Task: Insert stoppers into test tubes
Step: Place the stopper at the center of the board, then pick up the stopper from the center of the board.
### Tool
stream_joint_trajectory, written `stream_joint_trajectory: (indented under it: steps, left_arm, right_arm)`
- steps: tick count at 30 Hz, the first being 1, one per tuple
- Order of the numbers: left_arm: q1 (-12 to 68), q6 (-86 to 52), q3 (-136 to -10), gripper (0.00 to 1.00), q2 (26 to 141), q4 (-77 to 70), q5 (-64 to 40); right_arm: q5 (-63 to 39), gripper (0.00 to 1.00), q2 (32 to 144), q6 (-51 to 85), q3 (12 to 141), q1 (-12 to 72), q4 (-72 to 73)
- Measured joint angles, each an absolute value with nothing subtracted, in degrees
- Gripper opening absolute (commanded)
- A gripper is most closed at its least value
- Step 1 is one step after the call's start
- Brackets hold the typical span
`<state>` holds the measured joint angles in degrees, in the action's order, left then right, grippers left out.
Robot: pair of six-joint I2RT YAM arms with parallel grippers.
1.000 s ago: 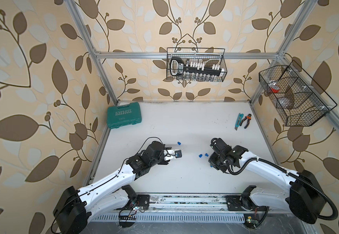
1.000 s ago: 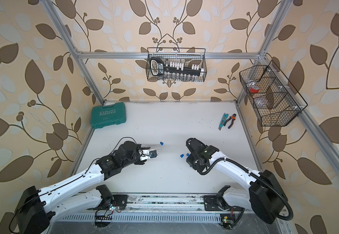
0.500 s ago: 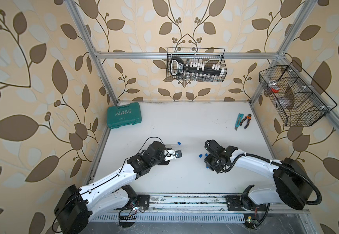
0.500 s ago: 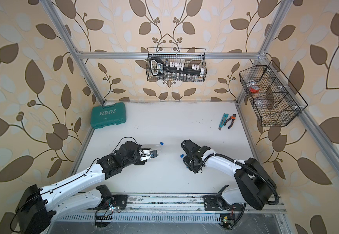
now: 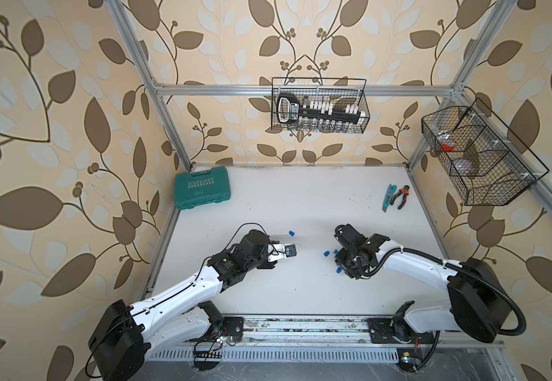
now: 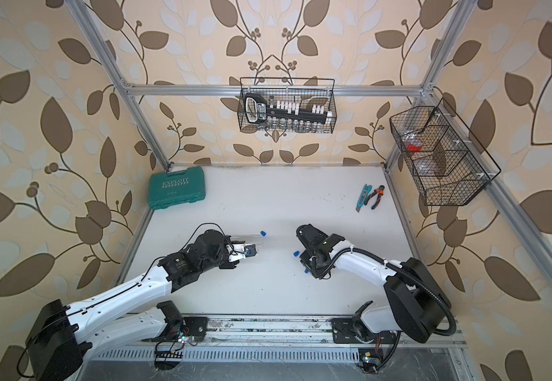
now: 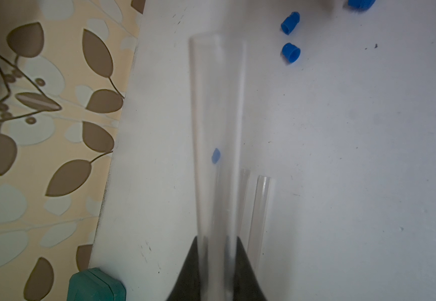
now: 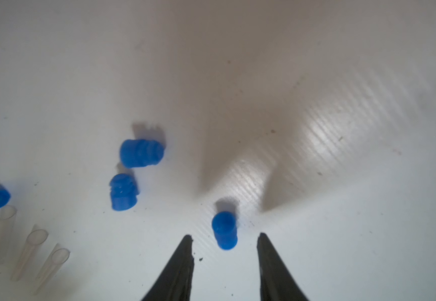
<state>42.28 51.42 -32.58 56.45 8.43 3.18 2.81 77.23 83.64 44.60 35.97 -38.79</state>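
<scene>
- Right gripper point(image 8: 224, 235) has parted its jaws in the last second. It is now half-open and empty, straddling one stopper point(image 8: 224, 230) on the tabletop point(image 5: 301, 204), nearer the front edge.
- Left gripper point(image 7: 218, 238) is clamped on a test tube point(image 7: 218, 130); stopper pickup likely next.

We see walls point(image 5: 53, 132) of soft yellow with big brown leaves, pale whitish leaves and thin dark stems. The table point(image 5: 301, 204) is white with tiny dark specks. At ten o'clock on it lies a green case point(image 5: 202, 187) with white letters. At two o'clock lie a blue-green knife point(image 5: 388, 197) and black pliers point(image 5: 402, 196) with orange bits. The stoppers point(image 8: 141, 153) are bright blue. In the left wrist view the test tube point(image 7: 218, 104) is clear like water, and so are the other tubes point(image 8: 0, 234). The arms point(image 5: 182, 293) are white with black joints, and the fingers point(image 8: 183, 265) are black. Both wire baskets point(image 5: 317, 79) are black, and the frame bars point(image 5: 218, 88) are shiny grey.
</scene>
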Motion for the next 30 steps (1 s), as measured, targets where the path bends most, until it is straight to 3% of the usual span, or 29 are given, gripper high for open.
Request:
stream_joint_trajectory:
  steps: [5,7,12,22,30]
  left_arm:
    - [42.28,51.40,-32.58,0.00,56.64,8.43,3.18]
    - [42.28,51.35,-32.58,0.00,56.84,8.54,3.16]
    - [42.00,50.65,-32.58,0.00,56.97,9.50,2.55]
    - [38.09,45.54,-34.63,0.00,63.07,12.25,-4.05]
    - [37.01,41.78,-36.99,0.00,65.43,14.11,-6.76]
  right_arm:
    - [6.02,0.50,69.52,66.08,53.19,30.37,-44.03]
    - [6.04,0.57,67.61,52.84,57.14,26.63,-43.57]
    - [9.06,0.57,65.58,23.53,62.00,24.03,-40.66]
    - [-4.29,0.54,65.10,-32.05,50.63,21.23,-38.00]
    - [-6.00,0.49,69.93,-61.06,46.68,23.20,-39.20]
